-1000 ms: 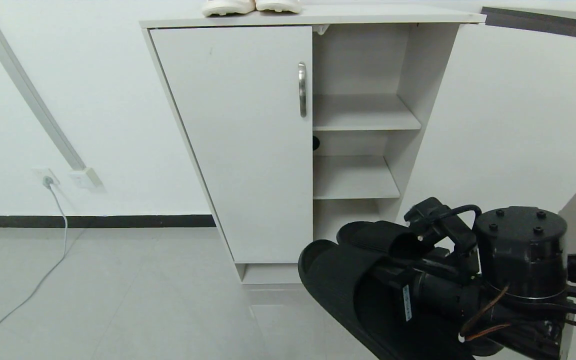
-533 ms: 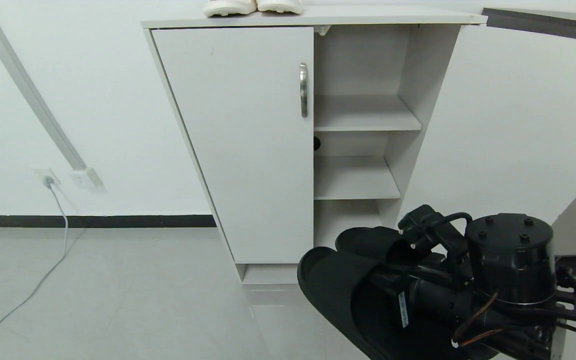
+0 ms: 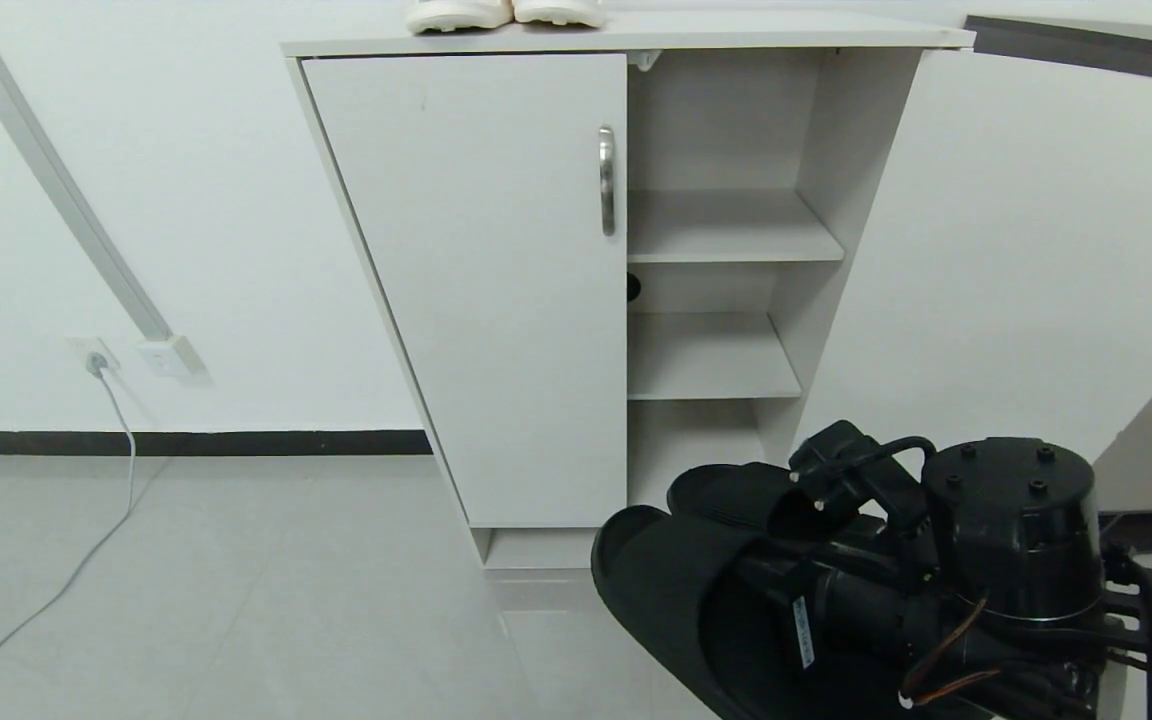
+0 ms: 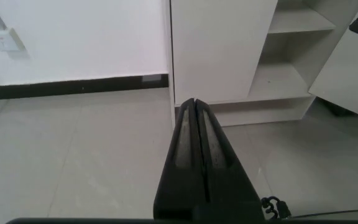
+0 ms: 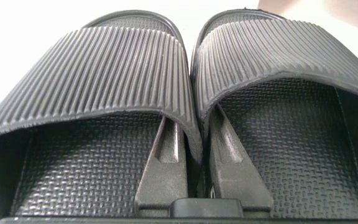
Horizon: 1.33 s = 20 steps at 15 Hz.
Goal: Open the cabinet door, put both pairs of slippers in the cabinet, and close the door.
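Right gripper [image 5: 190,127] - mine, fingers slid under straps of black slippers [image 3: 681,590], clamped on the pair's two inner strap edges. Pair sits lower right in head view, toes toward cabinet [image 3: 841,140]. My left gripper [image 4: 194,109] - fingers pressed together, holding nothing, above floor [image 3: 236,600]. Farther: right door [image 3: 1016,250] swung open, shelves [image 3: 726,228] exposed, left door [image 3: 476,280] closed. White slippers [image 3: 503,12] on cabinet top, top centre.

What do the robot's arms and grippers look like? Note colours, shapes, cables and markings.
The right arm is black, with a round bolted joint cap, a looping black cable, thin orange wires and a white label strip. The left gripper and right gripper have dark, flat, tapering fingers.
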{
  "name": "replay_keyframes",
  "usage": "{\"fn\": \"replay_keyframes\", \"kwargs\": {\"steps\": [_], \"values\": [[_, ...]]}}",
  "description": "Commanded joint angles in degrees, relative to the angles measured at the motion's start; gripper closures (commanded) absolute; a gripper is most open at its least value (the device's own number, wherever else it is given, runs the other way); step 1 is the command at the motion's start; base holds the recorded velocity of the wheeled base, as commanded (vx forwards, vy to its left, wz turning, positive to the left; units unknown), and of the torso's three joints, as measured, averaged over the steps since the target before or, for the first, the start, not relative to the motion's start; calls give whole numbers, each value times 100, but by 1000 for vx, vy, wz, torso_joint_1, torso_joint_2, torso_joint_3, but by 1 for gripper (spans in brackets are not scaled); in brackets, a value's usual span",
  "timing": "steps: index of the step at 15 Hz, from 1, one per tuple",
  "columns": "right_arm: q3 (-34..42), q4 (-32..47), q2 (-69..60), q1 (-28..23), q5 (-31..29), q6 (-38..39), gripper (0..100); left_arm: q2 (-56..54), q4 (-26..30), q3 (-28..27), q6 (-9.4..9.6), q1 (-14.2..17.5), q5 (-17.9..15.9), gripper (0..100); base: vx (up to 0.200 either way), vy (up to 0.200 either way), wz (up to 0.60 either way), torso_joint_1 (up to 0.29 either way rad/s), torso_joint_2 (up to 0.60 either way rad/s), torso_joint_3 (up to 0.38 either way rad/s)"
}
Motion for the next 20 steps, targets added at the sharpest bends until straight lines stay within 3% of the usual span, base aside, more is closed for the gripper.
{"fn": "replay_keyframes", "kwargs": {"steps": [1,5,7,8,12,13,15,20], "values": [[-2,-69,77,8,-1,-1,100,-235,9,0,-3,92,6,100,0,0,0,0,0,0],[-46,-578,446,26,-485,-10,100,-235,18,0,-109,92,14,100,0,0,0,0,0,0],[-257,-1097,1035,184,-1381,26,100,-244,18,0,-126,92,41,100,0,0,0,0,0,0],[-327,-1194,1158,193,-1548,26,100,-235,18,0,-126,92,41,100,0,0,0,0,0,0],[-1558,-1369,2178,325,-3526,61,100,-235,18,0,-118,92,41,100,0,0,0,0,0,0],[-1813,-1378,2274,369,-3728,149,100,-235,18,0,-109,92,41,100,0,0,0,0,0,0],[-2068,-1369,2318,395,-3781,281,100,-235,18,0,-109,92,41,100,0,0,0,0,0,0],[-2059,-1369,2371,369,-3790,289,100,-235,18,0,-91,92,41,100,0,-200,0,1,1,2]]}}
